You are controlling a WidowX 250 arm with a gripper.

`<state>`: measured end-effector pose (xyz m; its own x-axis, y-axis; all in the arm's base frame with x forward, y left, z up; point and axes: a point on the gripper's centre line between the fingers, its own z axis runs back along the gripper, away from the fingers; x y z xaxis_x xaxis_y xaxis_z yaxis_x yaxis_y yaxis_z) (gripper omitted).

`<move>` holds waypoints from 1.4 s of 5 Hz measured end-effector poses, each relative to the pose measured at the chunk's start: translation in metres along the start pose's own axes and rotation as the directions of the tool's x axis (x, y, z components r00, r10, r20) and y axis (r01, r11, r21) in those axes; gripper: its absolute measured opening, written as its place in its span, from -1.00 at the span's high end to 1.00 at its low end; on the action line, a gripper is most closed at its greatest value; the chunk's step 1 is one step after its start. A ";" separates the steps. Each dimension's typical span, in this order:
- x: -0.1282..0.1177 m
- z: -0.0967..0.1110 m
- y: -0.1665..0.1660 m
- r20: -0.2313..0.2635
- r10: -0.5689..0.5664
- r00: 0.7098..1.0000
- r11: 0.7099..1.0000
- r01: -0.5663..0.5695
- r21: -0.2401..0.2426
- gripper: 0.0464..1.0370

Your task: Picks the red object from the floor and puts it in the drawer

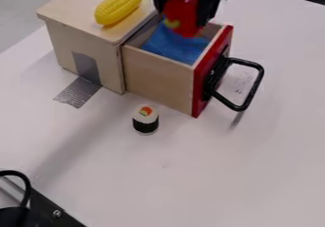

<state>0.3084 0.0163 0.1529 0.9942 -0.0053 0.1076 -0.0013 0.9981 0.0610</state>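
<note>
At the top of the view the black gripper (182, 7) hangs over the open drawer, shut on a red object (182, 13) with a small yellow patch. The red object is held between the two fingers, above the blue cloth inside the drawer. The wooden drawer (158, 81) is pulled out of its box toward the right and has a red front with a black handle (246, 86). Part of the drawer's back and far side is hidden behind the gripper and the red object.
A yellow corn cob (119, 4) lies on top of the wooden box (66, 7). A sushi roll toy (146, 120) stands on the white table (209, 174) in front of the drawer. Silver tape (79, 92) runs from the box to the table. Black equipment (44, 212) occupies the lower left corner.
</note>
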 end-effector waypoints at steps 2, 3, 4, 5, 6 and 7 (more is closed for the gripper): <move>0.015 -0.033 0.013 -0.058 0.025 0.998 1.000 -0.025 -0.005 -0.67; 0.016 -0.045 0.015 -0.083 0.024 0.996 1.000 -0.023 0.012 -0.67; 0.015 -0.056 0.018 -0.103 0.028 0.994 0.999 -0.025 0.026 -0.67; 0.015 -0.063 0.023 -0.114 0.037 0.993 0.999 -0.033 0.037 -0.67; 0.014 -0.069 0.025 -0.127 0.041 0.991 0.999 -0.037 0.038 -0.67; 0.013 -0.070 0.026 -0.128 0.041 0.991 0.999 -0.036 0.039 -0.76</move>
<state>0.3290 0.0462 0.0865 0.9989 0.0431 -0.0183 -0.0412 0.9946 0.0954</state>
